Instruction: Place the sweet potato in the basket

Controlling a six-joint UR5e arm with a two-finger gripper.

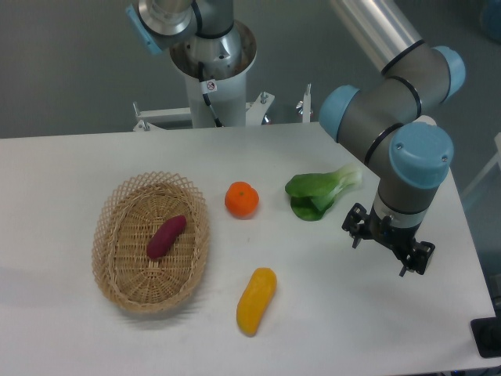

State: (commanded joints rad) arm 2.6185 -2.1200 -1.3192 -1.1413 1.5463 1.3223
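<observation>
The sweet potato [166,236] lay inside the basket [117,274] near the tabletop's [63,172] left edge; the tool [388,249] hovered near the right edge, fingers apart, holding nothing.

The arm [391,86] is built of smooth silver-grey tubes and dark grey joint housings with light blue round end caps; thin black rings mark the joint seams. Its white cylindrical base [213,74] carries a black cable and a small sticker; the gripper [387,239] is black.
</observation>
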